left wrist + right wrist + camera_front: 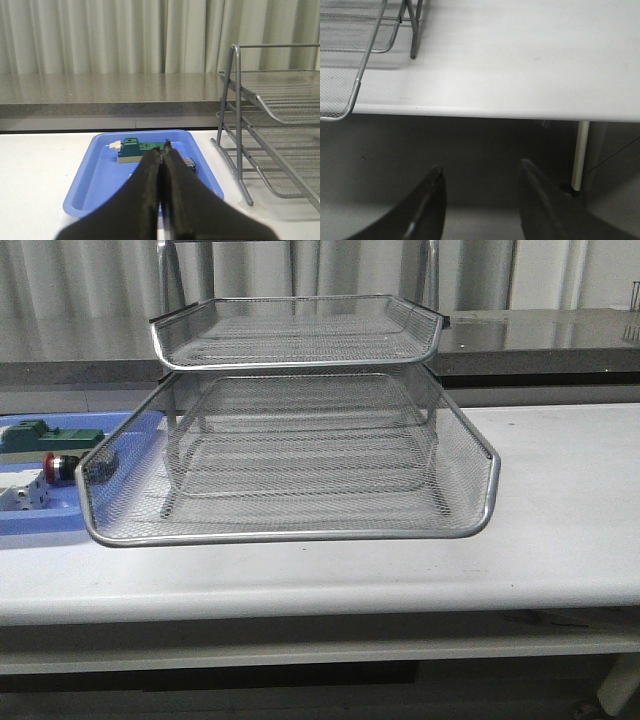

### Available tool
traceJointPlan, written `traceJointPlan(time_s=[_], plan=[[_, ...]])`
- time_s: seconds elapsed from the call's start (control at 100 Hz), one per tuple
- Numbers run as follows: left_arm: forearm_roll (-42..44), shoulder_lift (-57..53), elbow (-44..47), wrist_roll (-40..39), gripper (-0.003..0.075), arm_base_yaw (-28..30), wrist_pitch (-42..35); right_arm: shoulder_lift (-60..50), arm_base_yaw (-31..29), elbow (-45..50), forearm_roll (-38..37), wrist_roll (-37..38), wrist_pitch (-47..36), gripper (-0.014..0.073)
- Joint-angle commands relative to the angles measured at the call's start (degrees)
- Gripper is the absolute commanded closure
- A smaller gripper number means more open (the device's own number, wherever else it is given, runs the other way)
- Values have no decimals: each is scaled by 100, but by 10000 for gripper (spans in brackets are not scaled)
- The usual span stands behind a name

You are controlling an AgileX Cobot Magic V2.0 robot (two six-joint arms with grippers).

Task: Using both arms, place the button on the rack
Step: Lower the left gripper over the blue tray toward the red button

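At about nine o'clock in the front view the button [60, 467] lies in the blue tray [40, 520], red cap outward, just beside the pulled-out lower tray of the rack [290, 480] and near a green block [45, 437]. The left gripper [162, 150] hangs over that tray with its jaws together, empty; it should open them before descending and close on the collar, not the cap. The right gripper [480, 175], jaws apart, waits off the table [520, 75] edge.

Left end effector [162, 150] closed; right [480, 175] — agape
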Motion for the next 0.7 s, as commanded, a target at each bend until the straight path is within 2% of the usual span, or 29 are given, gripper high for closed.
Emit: traceJointPlan(time_s=[0.0, 0.21, 0.69], plan=[[-41, -185, 323, -41, 741, 6, -459, 33, -11, -186, -79, 4, -330, 386], [-41, -185, 323, -41, 741, 6, -459, 33, -11, -186, -79, 4, -336, 666], [-41, -185, 323, -41, 741, 6, -459, 33, -11, -186, -74, 4, -330, 662]])
